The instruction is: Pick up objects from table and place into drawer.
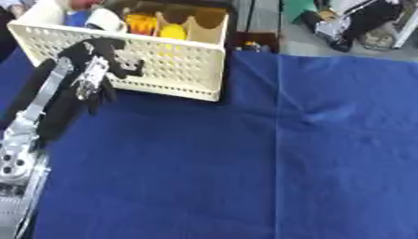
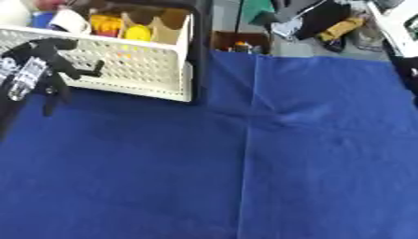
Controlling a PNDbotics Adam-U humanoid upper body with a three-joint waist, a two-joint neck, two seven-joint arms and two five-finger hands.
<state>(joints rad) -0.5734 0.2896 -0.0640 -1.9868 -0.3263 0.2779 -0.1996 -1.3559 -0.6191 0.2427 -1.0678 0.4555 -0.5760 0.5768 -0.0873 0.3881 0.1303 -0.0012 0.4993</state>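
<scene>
A cream perforated drawer (image 2: 130, 70) sits at the upper left of the blue-covered tabletop (image 2: 245, 177). Inside show yellow things (image 2: 137, 32) and a white cup (image 2: 69, 21). The left hand (image 2: 41, 60) hangs before the drawer's front wall, fingers relaxed, pointing sideways, holding nothing.

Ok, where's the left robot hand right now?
The left robot hand is at the upper left of both eye views, in front of the cream perforated basket, fingers hanging over the blue cloth and holding nothing.
</scene>
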